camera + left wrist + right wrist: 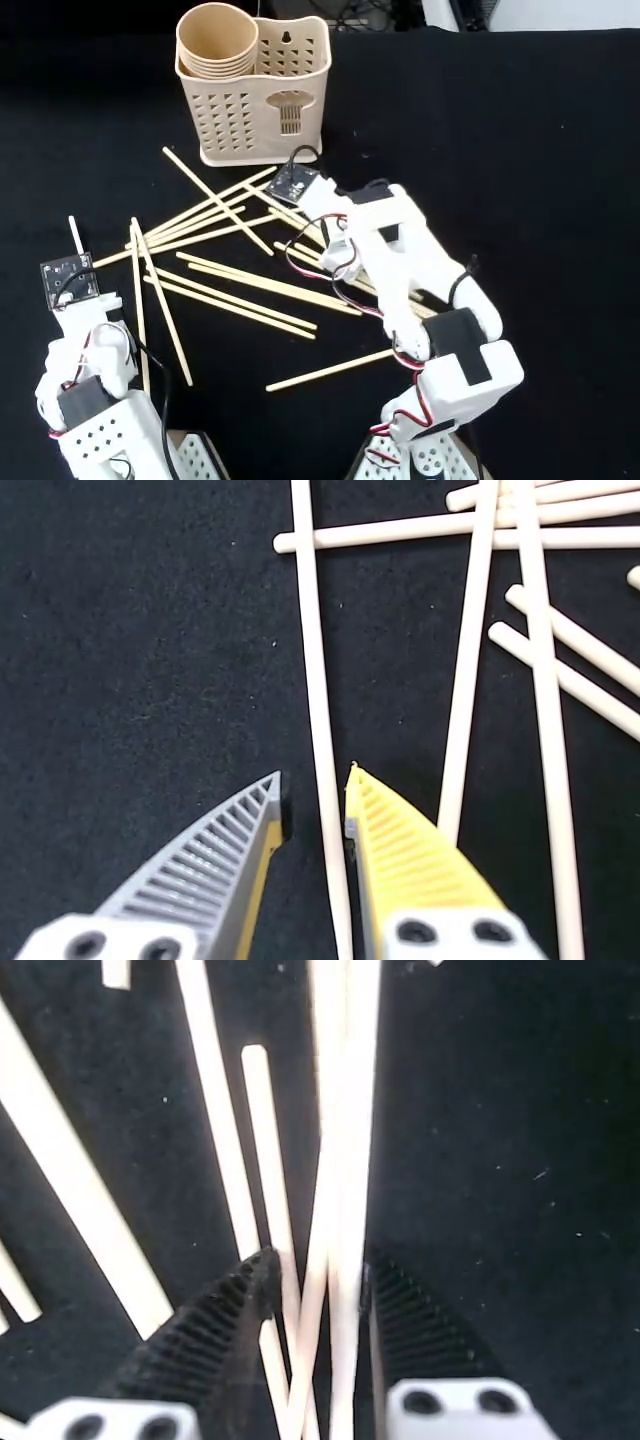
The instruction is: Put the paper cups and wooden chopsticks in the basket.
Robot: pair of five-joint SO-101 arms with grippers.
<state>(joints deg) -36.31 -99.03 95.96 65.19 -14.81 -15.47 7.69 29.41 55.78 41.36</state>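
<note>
High view: a beige perforated basket [300,120] stands at the upper centre of the black table [520,150], and a stack of paper cups [217,40] already sits in its left compartment. Wooden chopsticks [240,290] lie scattered flat across the middle of the frame, below the basket, most of them slanting from upper left to lower right.

Your right arm [400,260] stretches from the lower right up towards the centre, ending just below the basket. In the right wrist view the right claw [320,1258] is spread, its black jaws straddling a tight bundle of chopsticks [345,1110]. The bundle runs lengthwise straight out from the claw, so its long axis lies along the claw and not across it, and it fills most of the gap between the jaws. Closing here would likely gather several sticks at once.

In the left wrist view the left claw [315,775] is also spread, one jaw grey and one yellow. A single chopstick [312,660] runs lengthwise between the jaws, close against the yellow one, with clear space on the grey side.

The right arm is much the nearer to the basket. The left arm [90,360] sits in the lower left corner, well apart from it.
</note>
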